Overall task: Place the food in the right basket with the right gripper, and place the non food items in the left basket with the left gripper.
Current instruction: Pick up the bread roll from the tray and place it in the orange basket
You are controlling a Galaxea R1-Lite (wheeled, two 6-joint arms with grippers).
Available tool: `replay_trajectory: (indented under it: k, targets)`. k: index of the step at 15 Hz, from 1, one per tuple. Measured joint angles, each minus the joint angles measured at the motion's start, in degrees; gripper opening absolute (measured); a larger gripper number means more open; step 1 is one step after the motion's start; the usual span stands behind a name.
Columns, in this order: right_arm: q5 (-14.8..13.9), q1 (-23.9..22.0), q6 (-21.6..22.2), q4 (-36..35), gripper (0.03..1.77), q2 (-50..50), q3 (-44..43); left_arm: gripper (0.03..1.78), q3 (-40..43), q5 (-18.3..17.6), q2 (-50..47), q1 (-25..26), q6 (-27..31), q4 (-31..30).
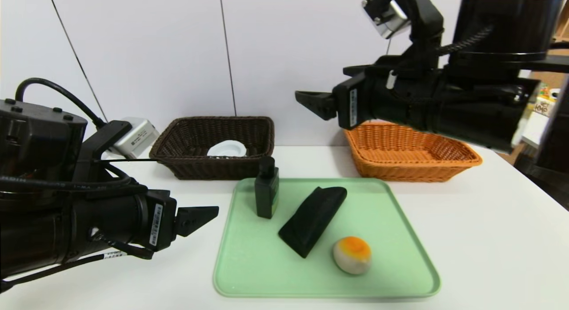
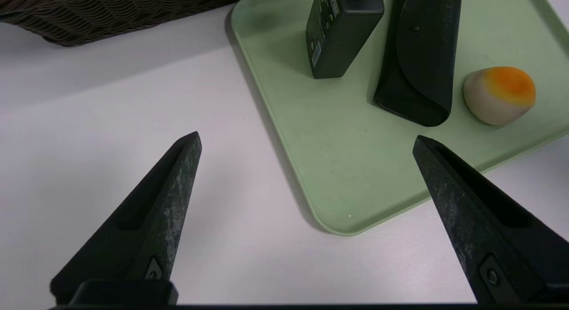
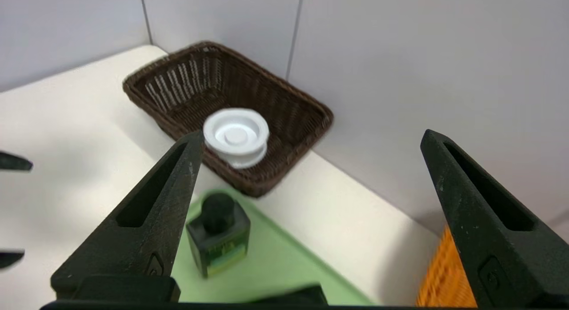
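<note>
The bun point(image 1: 352, 255) lies on the green tray point(image 1: 249, 274), near its front right part, just beside the black case point(image 1: 313, 221) but apart from it. It looks small, round and light; it is probably soft, so a gentle squeeze across its widest middle would suit, since its domed shape could slip out of a hard pinch. The bottle point(image 1: 266, 192) stands upright at the tray's back left; it seems stiff and smooth-sided, best taken across its flat faces below the cap, and liable to tip if nudged. The case looks rigid and would be taken across its narrow width. The white roll point(image 1: 226, 149) already lies in the left basket point(image 1: 178, 136), while the right basket point(image 1: 413, 165) shows nothing inside.

The right claw point(image 1: 316, 103) hangs high over the surface near the right basket, pointing roughly level toward the left, its jaws spread wide and holding nothing. The left claw point(image 1: 198, 219) hovers low over the surface just left of the tray, jaws also wide apart, empty and touching nothing
</note>
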Motion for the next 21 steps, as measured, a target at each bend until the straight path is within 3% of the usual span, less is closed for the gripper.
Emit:
replay_trajectory:
  k: [5, 14, 21]
  targets:
    - [-5.73, 0.30, 8.74, 9.18, 1.69, -10.34, 10.72, 1.69, 0.63, -0.11, -0.63, -0.05, 0.13, 0.02]
    - [-4.92, 1.46, 16.27, 34.91, 1.69, -14.77, 14.14, 1.69, 1.40, -0.13, -1.16, -0.09, 0.02, 0.00]
    - [-4.85, 5.13, 25.28, 44.56, 1.69, -6.90, 9.42, 1.69, 1.56, -0.09, -1.66, -0.06, -0.24, 0.00]
